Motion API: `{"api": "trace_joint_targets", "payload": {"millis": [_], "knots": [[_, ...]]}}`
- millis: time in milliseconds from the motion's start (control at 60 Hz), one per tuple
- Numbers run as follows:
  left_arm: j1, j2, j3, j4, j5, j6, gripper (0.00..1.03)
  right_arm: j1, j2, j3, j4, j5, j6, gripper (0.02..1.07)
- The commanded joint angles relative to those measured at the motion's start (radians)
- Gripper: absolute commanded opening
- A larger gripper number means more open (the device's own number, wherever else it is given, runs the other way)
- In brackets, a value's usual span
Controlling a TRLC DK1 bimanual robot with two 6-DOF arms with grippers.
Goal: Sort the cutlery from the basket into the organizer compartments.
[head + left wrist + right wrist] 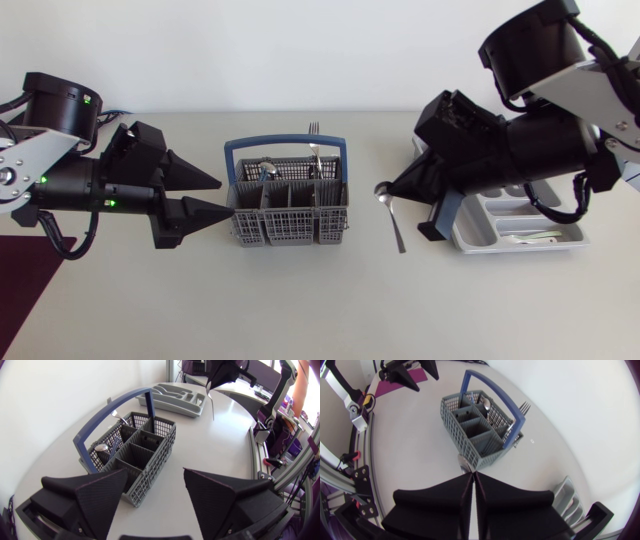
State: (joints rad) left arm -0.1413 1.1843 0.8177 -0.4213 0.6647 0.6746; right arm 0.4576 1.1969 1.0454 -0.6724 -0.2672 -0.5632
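The grey cutlery basket (pixel 288 212) with a blue handle (pixel 286 146) stands mid-table, holding a fork (pixel 314 143) and a spoon (pixel 267 168). My left gripper (pixel 222 196) is open just left of the basket, with nothing between its fingers; the basket (pixel 135 447) lies ahead of the left gripper (pixel 155 472). My right gripper (pixel 388 190) is shut on a spoon (pixel 393 222) between the basket and the grey organizer (pixel 560 246). The spoon's bowl (pixel 464 464) pokes out past the right gripper's (pixel 471 476) tips. Its handle (pixel 212 406) hangs down over the table.
Some cutlery (pixel 540 237) lies in the organizer's front compartment. The organizer (pixel 180 397) sits to the right of the basket. A dark purple mat (pixel 20 290) covers the table's front left corner. The basket (pixel 480 425) is well ahead of the right gripper.
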Motion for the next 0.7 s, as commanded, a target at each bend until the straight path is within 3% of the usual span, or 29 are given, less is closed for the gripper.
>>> {"api": "trace_joint_targets", "payload": {"millis": [0, 383, 683], "knots": [[-0.012, -0.017, -0.018, -0.004, -0.014, 0.005, 0.78, -0.059, -0.014, -0.041, -0.033, -0.023, -0.112, 0.08], [-0.058, -0.031, -0.022, -0.004, -0.07, -0.003, 0.78, -0.366, 0.02, -0.058, -0.136, -0.081, -0.451, 0.08], [-0.116, -0.023, -0.029, 0.023, -0.131, -0.013, 0.78, -0.574, 0.128, -0.036, -0.148, -0.084, -0.673, 0.08]]}}
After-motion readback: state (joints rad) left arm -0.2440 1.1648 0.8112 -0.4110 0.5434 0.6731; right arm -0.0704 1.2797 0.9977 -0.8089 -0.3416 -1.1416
